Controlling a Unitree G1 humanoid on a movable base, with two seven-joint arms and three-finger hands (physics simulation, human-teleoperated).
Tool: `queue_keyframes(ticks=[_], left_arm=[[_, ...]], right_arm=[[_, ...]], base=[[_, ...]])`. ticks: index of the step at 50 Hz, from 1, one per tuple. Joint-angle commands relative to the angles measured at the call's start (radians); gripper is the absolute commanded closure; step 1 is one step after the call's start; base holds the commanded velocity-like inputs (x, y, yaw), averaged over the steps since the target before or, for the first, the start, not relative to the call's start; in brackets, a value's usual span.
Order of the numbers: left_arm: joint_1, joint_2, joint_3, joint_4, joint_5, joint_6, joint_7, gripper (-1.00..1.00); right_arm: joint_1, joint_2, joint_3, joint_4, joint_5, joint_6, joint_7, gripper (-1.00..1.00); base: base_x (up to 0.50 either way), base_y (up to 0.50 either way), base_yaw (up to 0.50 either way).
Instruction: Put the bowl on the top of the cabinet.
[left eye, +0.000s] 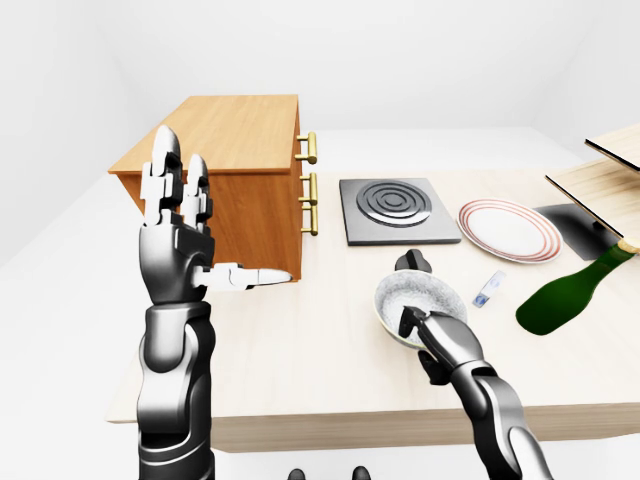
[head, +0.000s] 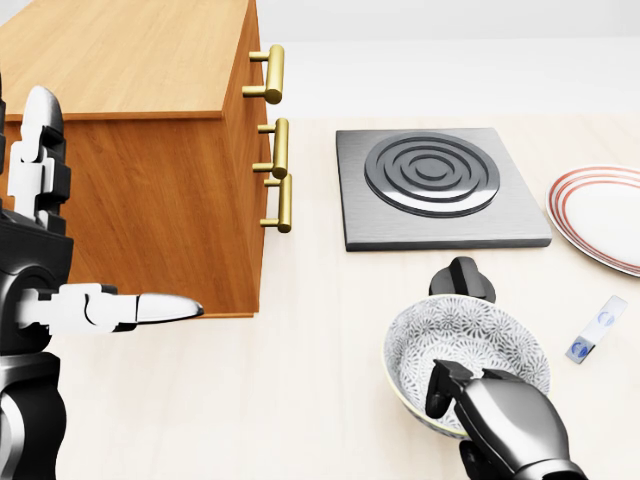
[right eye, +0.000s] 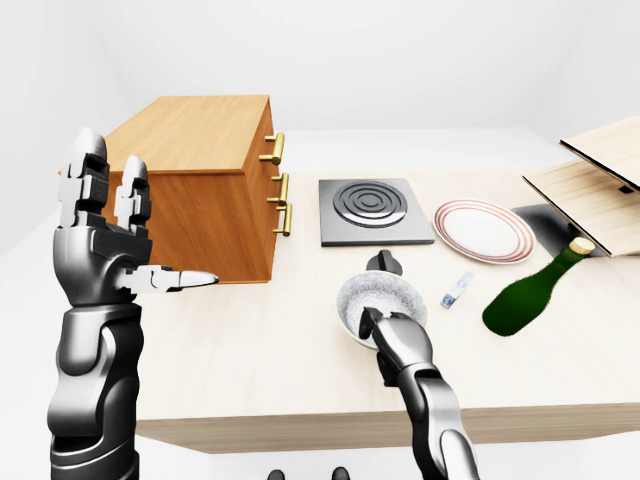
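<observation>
A grey-white patterned bowl (head: 468, 350) sits low and right of centre in the head view, tilted a little toward me. My right hand (head: 478, 405) comes up from the bottom edge, its dark fingers (head: 442, 384) curled shut over the bowl's near rim. The wooden cabinet (head: 130, 60) fills the upper left, its flat top bare, with brass handles (head: 272, 75) on its right-hand face. My left hand (left eye: 205, 225) is raised beside the cabinet's near face, open, fingers up and thumb pointing right, holding nothing.
A grey hob plate (head: 432, 180) lies right of the cabinet, with a black knob (head: 462, 280) just above the bowl. A red-rimmed plate (head: 605, 215), a small clear packet (head: 595, 330), a green bottle (left eye: 570, 290) and wooden boards (left eye: 600, 185) lie to the right.
</observation>
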Motion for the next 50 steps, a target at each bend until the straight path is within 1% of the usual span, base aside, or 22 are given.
queue_keyframes(ticks=[1, 6, 8, 9, 10, 11, 16, 18, 21, 23, 24, 25, 28, 32, 34, 35, 41, 48, 50], left_arm=[[-0.001, 0.001, 0.001, 0.0, -0.002, 0.0, 0.0, -1.0], [-0.005, 0.003, 0.003, -0.002, -0.004, 0.0, 0.002, -1.0], [-0.007, 0.003, 0.004, -0.004, -0.004, 0.0, 0.002, -1.0], [-0.007, 0.004, 0.004, -0.005, -0.004, 0.0, 0.002, -1.0], [-0.006, 0.003, 0.004, -0.003, -0.004, 0.0, 0.002, -1.0], [-0.006, 0.003, 0.004, -0.001, -0.003, 0.0, 0.003, -1.0], [-0.011, 0.005, 0.005, -0.01, -0.004, 0.0, 0.005, -1.0], [-0.011, 0.004, 0.002, -0.009, -0.003, 0.0, 0.005, -1.0], [-0.013, 0.004, 0.001, -0.017, -0.003, 0.0, 0.006, -1.0], [-0.017, 0.005, 0.004, -0.019, -0.005, 0.0, 0.007, -1.0], [-0.018, 0.006, 0.005, -0.021, -0.005, 0.0, 0.008, -1.0], [-0.02, 0.006, 0.006, -0.021, -0.006, 0.0, 0.009, -1.0], [-0.024, 0.007, 0.006, -0.022, -0.006, 0.0, 0.01, -1.0], [-0.03, 0.01, 0.008, -0.024, -0.009, 0.0, 0.011, -1.0], [-0.035, 0.012, 0.011, -0.024, -0.012, 0.0, 0.011, -1.0], [-0.035, 0.012, 0.011, -0.024, -0.012, 0.0, 0.011, -1.0], [-0.034, 0.013, 0.011, -0.035, -0.013, 0.0, 0.013, -1.0], [-0.027, 0.012, 0.012, -0.05, -0.015, 0.0, 0.016, -1.0], [-0.027, 0.012, 0.012, -0.05, -0.015, 0.0, 0.016, -1.0]], right_arm=[[0.015, 0.005, 0.008, -0.019, 0.037, 0.0, 0.027, 1.0], [0.036, 0.022, 0.018, -0.112, 0.053, 0.0, 0.089, 1.0], [0.045, 0.034, 0.024, -0.202, 0.077, 0.001, 0.15, 1.0], [0.046, 0.035, 0.023, -0.205, 0.077, 0.001, 0.152, 1.0], [0.045, 0.044, 0.027, -0.246, 0.088, 0.011, 0.185, 1.0], [0.039, 0.057, 0.036, -0.308, 0.103, 0.03, 0.235, 1.0], [0.014, 0.067, 0.043, -0.426, 0.143, 0.067, 0.321, 1.0], [0.012, 0.073, 0.047, -0.451, 0.161, 0.082, 0.344, 1.0], [0.016, 0.072, 0.048, -0.475, 0.185, 0.09, 0.36, 1.0], [0.007, 0.077, 0.056, -0.505, 0.196, 0.109, 0.384, 1.0], [0.002, 0.081, 0.058, -0.518, 0.205, 0.121, 0.385, 1.0], [-0.01, 0.088, 0.063, -0.537, 0.217, 0.142, 0.385, 1.0], [-0.039, 0.085, 0.071, -0.567, 0.217, 0.175, 0.385, 1.0], [-0.069, 0.08, 0.072, -0.602, 0.232, 0.175, 0.385, 1.0], [-0.116, 0.083, 0.078, -0.614, 0.229, 0.175, 0.385, 1.0], [-0.118, 0.082, 0.079, -0.615, 0.229, 0.175, 0.385, 1.0], [-0.253, 0.061, 0.059, -0.606, 0.241, 0.175, 0.385, 1.0], [-0.425, -0.001, 0.002, -0.562, 0.289, 0.175, 0.385, 1.0], [-0.462, -0.042, -0.042, -0.554, 0.331, 0.175, 0.385, 1.0]], base=[[0.0, 0.0, 0.0], [0.0, 0.0, 0.0], [0.0, 0.0, 0.0], [0.0, 0.0, 0.0], [0.0, 0.0, 0.0], [0.0, 0.0, 0.0], [0.0, 0.0, 0.0], [0.0, 0.0, 0.0], [0.0, 0.0, 0.0], [0.0, 0.0, 0.0], [0.0, 0.0, 0.0], [0.0, 0.0, 0.0], [0.0, 0.0, 0.0], [0.0, 0.0, 0.0], [0.0, 0.0, 0.0], [0.0, 0.0, 0.0], [0.0, 0.0, 0.0], [0.0, 0.0, 0.0], [0.0, 0.0, 0.0]])
